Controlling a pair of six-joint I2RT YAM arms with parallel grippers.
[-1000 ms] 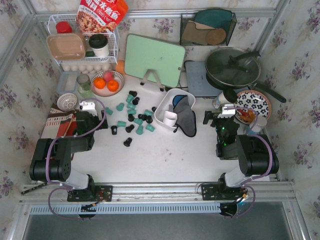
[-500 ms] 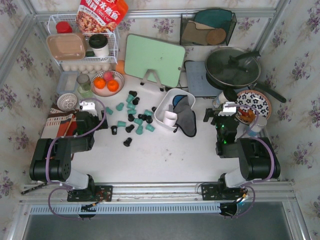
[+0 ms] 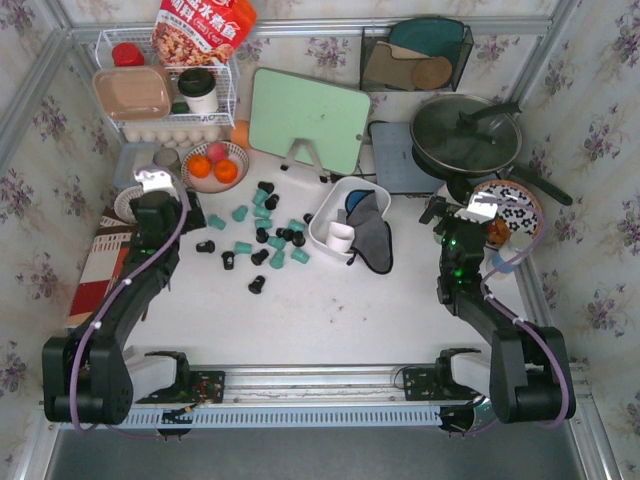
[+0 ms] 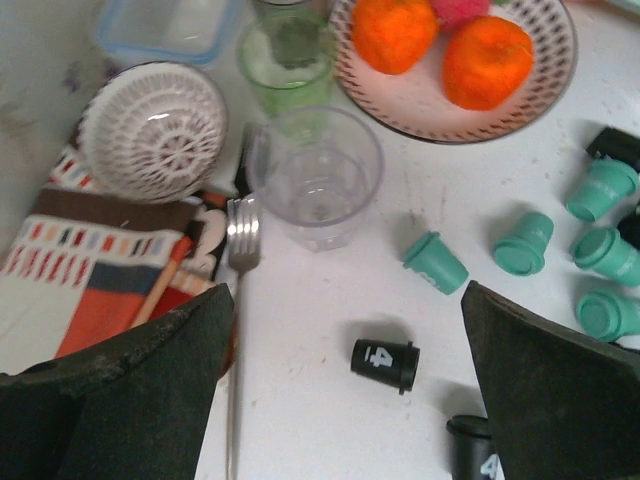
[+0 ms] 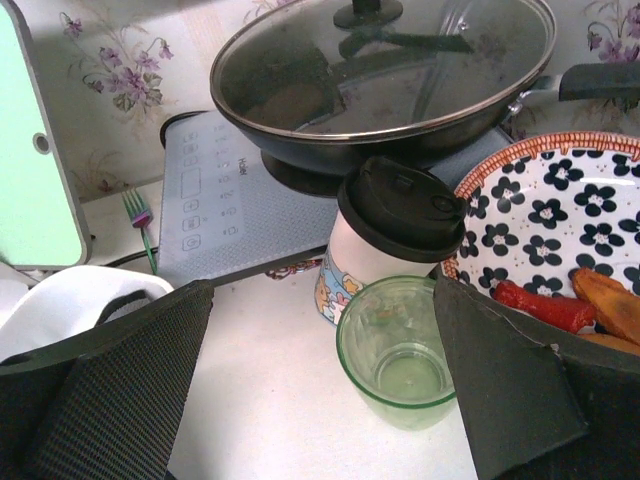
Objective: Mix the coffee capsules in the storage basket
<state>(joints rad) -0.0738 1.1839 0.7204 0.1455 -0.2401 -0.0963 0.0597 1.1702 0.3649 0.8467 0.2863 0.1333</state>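
We see coffee capsules (image 4: pixel 436 263) that look like smooth plastic. The teal ones are dull and the black ones shine a little. The storage basket (image 3: pixel 325 210) is smooth white plastic, and a soft grey cloth (image 3: pixel 372 240) hangs over its rim. The table (image 4: pixel 320 420) is white and smooth, with small scuff marks. The fork (image 4: pixel 243 240) is shiny metal. The clear cup (image 4: pixel 315 175) is see-through; we cannot tell if it is glass or plastic. The green cup (image 5: pixel 400 350) looks like glass. The pan lid (image 5: pixel 380 60) is shiny glass. The flowered bowl (image 5: pixel 560 200) is glossy. The right gripper (image 5: pixel 322 310) has fingers (image 5: pixel 120 390) with a rough, woven black cover. The striped mat (image 4: pixel 80 280) is cloth.
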